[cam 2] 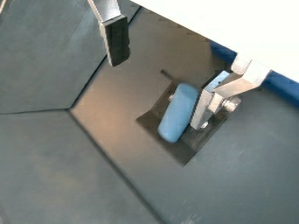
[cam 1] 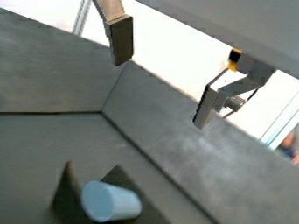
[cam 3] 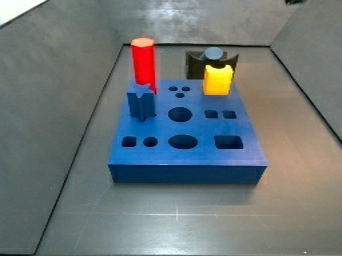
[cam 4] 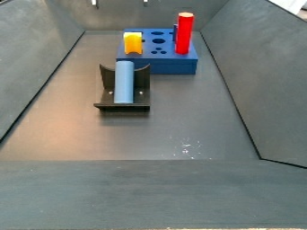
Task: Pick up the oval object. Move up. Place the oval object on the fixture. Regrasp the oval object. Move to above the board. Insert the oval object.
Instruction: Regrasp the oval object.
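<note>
The oval object point(cam 4: 124, 79) is a smooth grey-blue peg lying on its side in the notch of the black fixture point(cam 4: 122, 101), in front of the board point(cam 4: 168, 58). It also shows in both wrist views point(cam 2: 177, 114) point(cam 1: 108, 201), resting on the fixture point(cam 2: 176, 144) point(cam 1: 73, 185). In a side view its rounded end point(cam 3: 213, 53) peeks out behind the board point(cam 3: 187, 140). My gripper point(cam 2: 158, 93) point(cam 1: 162, 91) is open and empty, hanging above the floor. Both fingers are well above the peg; the peg is not between the fingers.
A tall red peg point(cam 3: 143, 62), a short dark-blue star peg point(cam 3: 140, 103) and a yellow block point(cam 3: 218, 78) stand in the board. Grey sloping walls enclose the floor on all sides.
</note>
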You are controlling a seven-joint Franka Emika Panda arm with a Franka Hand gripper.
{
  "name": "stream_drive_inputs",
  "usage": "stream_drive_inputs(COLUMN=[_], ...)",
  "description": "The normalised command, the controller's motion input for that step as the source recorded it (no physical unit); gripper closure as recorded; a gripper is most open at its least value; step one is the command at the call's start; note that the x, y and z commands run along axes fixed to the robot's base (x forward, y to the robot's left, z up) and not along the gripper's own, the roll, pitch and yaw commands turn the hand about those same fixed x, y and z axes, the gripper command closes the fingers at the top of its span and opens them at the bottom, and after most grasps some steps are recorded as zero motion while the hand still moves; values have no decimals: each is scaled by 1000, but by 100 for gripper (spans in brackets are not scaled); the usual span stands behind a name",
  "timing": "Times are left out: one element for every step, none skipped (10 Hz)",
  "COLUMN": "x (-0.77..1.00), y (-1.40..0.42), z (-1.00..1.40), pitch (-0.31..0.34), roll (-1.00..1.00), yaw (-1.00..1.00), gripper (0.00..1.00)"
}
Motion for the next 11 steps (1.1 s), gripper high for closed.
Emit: stream_drive_inputs(x=[85,87,87,79,29,31,42,51,57,66,74], y=[-37,-40,-36,-26,77,75,72,65,63,57,56], z=[-9,-11,-12,-6,-1000,-1000,-1000,-1000,-1000,-1000,-1000], pitch=[131,134,127,111,34,14,-20,-61,-86,-104,-106], roll=[802,605,362,237,129,114,102,76,65,65,68], yaw=[67,85,113,132,123,127,126,108,89,58,35], gripper=[0,0,0,0,0,0,0,0,0,0,0])
